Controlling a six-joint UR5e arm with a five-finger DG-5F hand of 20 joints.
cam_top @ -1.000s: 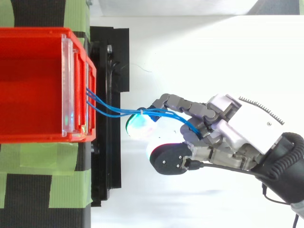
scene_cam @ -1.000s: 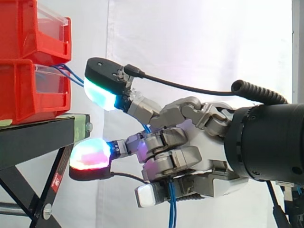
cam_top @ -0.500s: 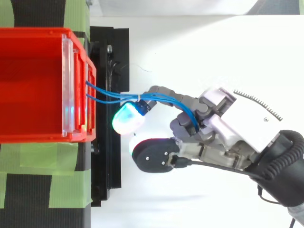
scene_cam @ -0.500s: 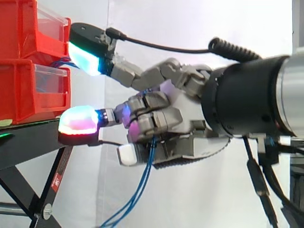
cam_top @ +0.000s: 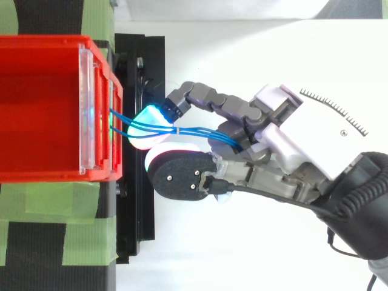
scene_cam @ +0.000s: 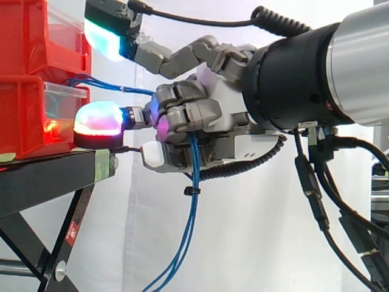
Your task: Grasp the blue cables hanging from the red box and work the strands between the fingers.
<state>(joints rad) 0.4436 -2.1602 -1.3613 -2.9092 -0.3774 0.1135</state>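
Cables (scene_cam: 193,176) from the stacked bins (scene_cam: 21,121) on the stand (scene_cam: 48,176), rightward through the robot hand (scene_cam: 206,121), then down

White curtain (scene_cam: 243,243) hangs behind, faintly creased, evenly lit. Black stand (scene_cam: 42,179) at left on slanted legs; green tape (cam_top: 36,200) strips lie across its top.

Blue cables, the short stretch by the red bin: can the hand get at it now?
Probably yes. The hand holds the blue cables in its curled fingers, and its two straight fingers flank that stretch right at the red bin's front, with nothing in between.
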